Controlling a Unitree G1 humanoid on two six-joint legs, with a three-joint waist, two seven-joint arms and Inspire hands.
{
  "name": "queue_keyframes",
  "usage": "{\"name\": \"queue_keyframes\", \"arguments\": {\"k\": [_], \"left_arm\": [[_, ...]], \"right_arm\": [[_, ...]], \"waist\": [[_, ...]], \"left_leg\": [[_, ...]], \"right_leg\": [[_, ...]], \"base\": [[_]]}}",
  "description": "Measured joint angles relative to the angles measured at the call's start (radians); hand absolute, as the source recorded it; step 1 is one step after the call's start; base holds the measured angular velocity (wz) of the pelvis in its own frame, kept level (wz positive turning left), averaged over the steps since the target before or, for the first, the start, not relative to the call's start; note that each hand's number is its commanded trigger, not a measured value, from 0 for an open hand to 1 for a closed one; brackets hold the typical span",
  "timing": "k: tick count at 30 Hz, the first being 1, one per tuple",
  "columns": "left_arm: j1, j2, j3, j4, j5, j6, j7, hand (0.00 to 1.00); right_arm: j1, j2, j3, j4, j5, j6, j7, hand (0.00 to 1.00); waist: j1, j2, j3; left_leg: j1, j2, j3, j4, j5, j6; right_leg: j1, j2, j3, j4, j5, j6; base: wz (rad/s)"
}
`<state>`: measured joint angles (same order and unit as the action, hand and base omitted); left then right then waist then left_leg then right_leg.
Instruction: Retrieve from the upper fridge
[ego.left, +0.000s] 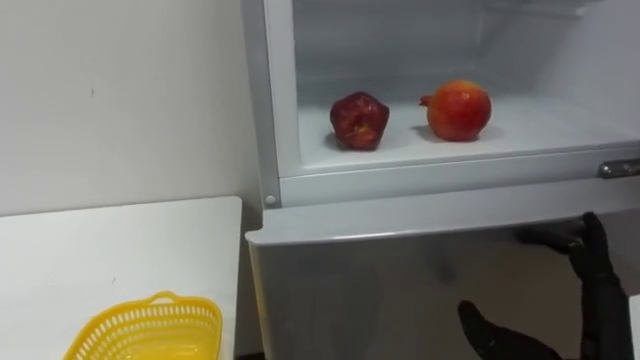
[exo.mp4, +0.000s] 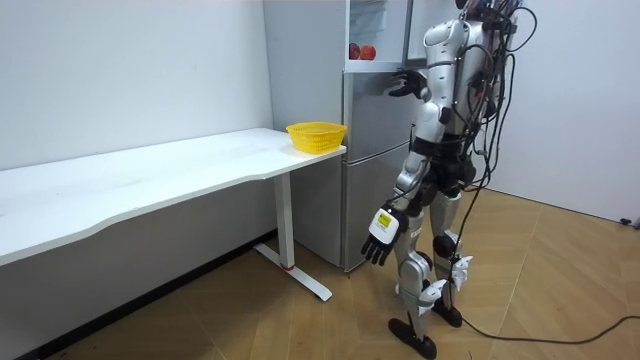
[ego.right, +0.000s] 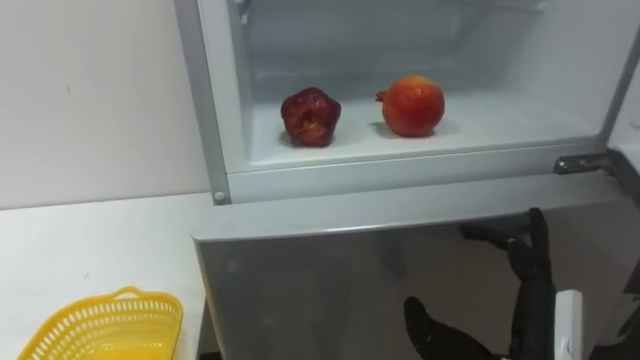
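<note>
On the open upper fridge's white shelf (ego.left: 530, 125) sit a dark red apple (ego.left: 359, 121) and, apart to its right, a pomegranate (ego.left: 458, 110), neither one held. Below them, before the closed lower door (ego.left: 380, 290), the right robot hand (ego.left: 595, 290) is up, fingers spread and empty, probably poised to reach in. The left robot hand (exo.mp4: 380, 238) hangs slack and empty at the robot's side. A yellow basket (ego.left: 150, 328) stands on the counter (ego.left: 100, 250), likely to receive the fruit.

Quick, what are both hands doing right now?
Left hand: open, hanging at its side, empty.
Right hand: open, raised before the lower fridge door, empty.
</note>
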<state>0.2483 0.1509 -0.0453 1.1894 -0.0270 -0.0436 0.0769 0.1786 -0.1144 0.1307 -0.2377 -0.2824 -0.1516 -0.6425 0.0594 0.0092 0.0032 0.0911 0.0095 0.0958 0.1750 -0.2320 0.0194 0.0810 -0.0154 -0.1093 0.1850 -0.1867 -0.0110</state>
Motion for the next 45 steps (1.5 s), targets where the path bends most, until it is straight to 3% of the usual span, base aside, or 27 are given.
{"name": "queue_keyframes", "arguments": {"k": [13, 17, 19, 21, 24, 26, 31, 40, 45], "left_arm": [[-0.029, 0.029, -0.010, 0.009, 0.068, -0.001, -0.040, 0.00], [-0.036, 0.032, -0.009, 0.009, 0.109, 0.003, -0.052, 0.00], [-0.038, 0.032, -0.009, 0.007, 0.109, 0.004, -0.058, 0.00], [-0.040, 0.037, -0.008, 0.007, 0.109, 0.003, -0.059, 0.00], [-0.039, 0.052, -0.010, 0.006, 0.109, 0.003, -0.057, 0.00], [-0.037, 0.055, -0.010, 0.006, 0.109, 0.006, -0.055, 0.00], [-0.034, 0.048, -0.019, 0.000, 0.142, 0.023, -0.062, 0.00], [-0.026, 0.035, -0.036, -0.022, 0.153, 0.039, -0.083, 0.00], [-0.024, 0.035, -0.037, -0.022, 0.153, 0.045, -0.081, 0.00]], "right_arm": [[-0.006, -0.015, 0.003, -0.033, 0.000, 0.002, -0.001, 0.00], [-0.023, -0.017, -0.002, -0.063, 0.000, 0.025, 0.005, 0.00], [-0.095, -0.042, 0.001, -0.101, -0.001, 0.024, 0.027, 0.00], [-0.237, -0.077, 0.003, -0.143, -0.037, 0.008, 0.043, 0.00], [-0.330, -0.090, 0.006, -0.169, -0.094, -0.037, 0.052, 0.00], [-0.353, -0.089, 0.021, -0.170, -0.114, -0.050, 0.073, 0.00], [-0.353, -0.085, 0.054, -0.170, -0.142, -0.055, 0.130, 0.00], [-0.354, -0.086, 0.051, -0.184, -0.139, -0.055, 0.155, 0.00], [-0.354, -0.086, 0.051, -0.184, -0.132, -0.049, 0.166, 0.00]], "waist": [[0.005, -0.028, 0.0014], [0.005, -0.031, 0.0011], [0.005, -0.032, 0.0011], [0.016, -0.043, -0.0038], [0.031, -0.060, -0.0059], [0.037, -0.069, -0.0026], [0.036, -0.059, 0.0027], [0.033, -0.046, -0.0086], [0.033, -0.048, -0.0084]], "left_leg": [[-0.012, 0.000, 0.004, 0.007, 0.002, -0.001], [-0.016, -0.001, 0.000, 0.012, 0.002, -0.001], [-0.016, 0.000, 0.000, 0.013, 0.002, -0.001], [-0.011, 0.000, -0.002, 0.013, 0.003, -0.003], [0.004, 0.001, -0.017, 0.022, 0.003, -0.003], [0.008, 0.000, -0.019, 0.022, 0.003, -0.004], [0.006, 0.000, -0.020, 0.012, 0.002, -0.003], [-0.004, 0.001, -0.019, 0.012, 0.002, -0.003], [0.001, 0.000, -0.019, 0.012, 0.002, -0.003]], "right_leg": [[-0.015, -0.001, -0.001, 0.002, 0.000, 0.000], [-0.015, -0.001, -0.004, 0.002, 0.000, 0.000], [-0.015, -0.001, -0.004, 0.003, 0.000, 0.000], [-0.008, 0.000, -0.006, 0.000, 0.000, 0.000], [0.018, -0.001, -0.022, -0.009, 0.000, 0.000], [0.033, -0.001, -0.030, -0.019, 0.000, 0.000], [0.029, -0.002, -0.031, -0.017, 0.002, 0.001], [0.017, -0.001, -0.031, -0.015, 0.002, 0.000], [0.021, -0.002, -0.031, -0.016, 0.002, 0.000]], "base": [[-0.01], [0.02], [0.00], [0.04], [0.19], [0.12], [0.01], [0.00], [0.00]]}}
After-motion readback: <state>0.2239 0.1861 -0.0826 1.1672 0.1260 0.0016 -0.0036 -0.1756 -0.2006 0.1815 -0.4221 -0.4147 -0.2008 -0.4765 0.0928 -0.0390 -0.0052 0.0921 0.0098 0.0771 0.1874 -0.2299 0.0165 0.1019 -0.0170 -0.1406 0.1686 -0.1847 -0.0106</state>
